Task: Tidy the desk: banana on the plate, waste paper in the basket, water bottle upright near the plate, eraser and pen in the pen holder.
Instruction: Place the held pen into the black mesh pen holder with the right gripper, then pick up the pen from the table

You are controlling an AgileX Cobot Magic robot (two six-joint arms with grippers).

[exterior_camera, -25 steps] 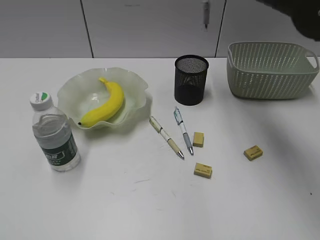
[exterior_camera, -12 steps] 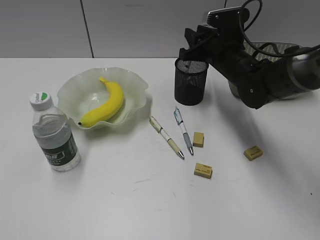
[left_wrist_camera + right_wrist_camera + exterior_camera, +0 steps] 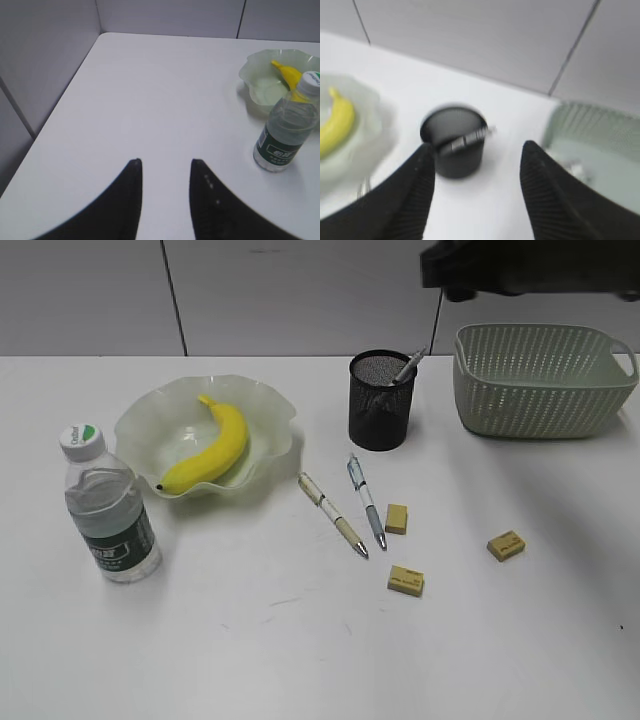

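One pen (image 3: pixel 466 140) apparently rests in the pen holder (image 3: pixel 453 145) below the gaping right tool (image 3: pixel 477 150).

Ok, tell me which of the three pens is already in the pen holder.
The silver pen leaning against the rim of the black mesh pen holder. The cream pen and the blue-and-silver pen lie flat on the desk.
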